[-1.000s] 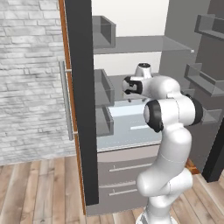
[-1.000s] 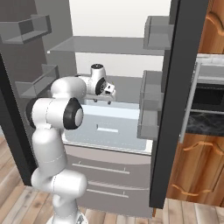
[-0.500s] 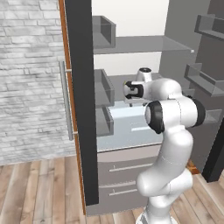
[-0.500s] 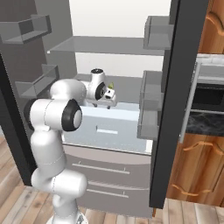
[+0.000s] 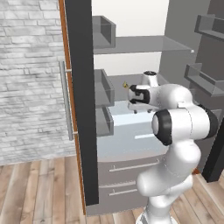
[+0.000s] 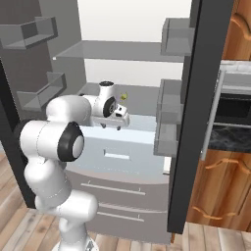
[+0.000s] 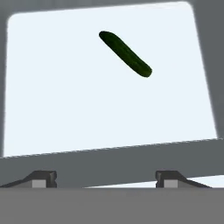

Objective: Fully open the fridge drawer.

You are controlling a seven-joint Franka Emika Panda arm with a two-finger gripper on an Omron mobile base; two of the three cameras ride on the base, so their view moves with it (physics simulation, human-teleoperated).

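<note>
The fridge drawer (image 5: 127, 131), a pale blue translucent box, stands pulled out from the fridge, its short light bar handle (image 5: 144, 136) on the front. From the other side the drawer (image 6: 130, 139) and its handle (image 6: 116, 156) face me. My gripper (image 5: 135, 110) hangs over the drawer's front part, pointing down, also seen as the gripper (image 6: 112, 125). In the hand view the gripper (image 7: 105, 177) is open, fingertips (image 7: 41, 177) wide apart with nothing between them, above the drawer's pale floor (image 7: 87, 109). A grey band crosses just above the fingertips.
A dark green cucumber (image 7: 125, 53) lies inside the drawer. Grey drawer panels (image 6: 117, 188) with long silver handles sit below. Open fridge doors with door bins (image 5: 104, 89) (image 6: 169, 110) flank the opening. A shelf (image 6: 117, 49) spans above the hand.
The hand has dropped a little lower over the drawer. The drawer front and its handle sit slightly farther out toward me than a second ago.
</note>
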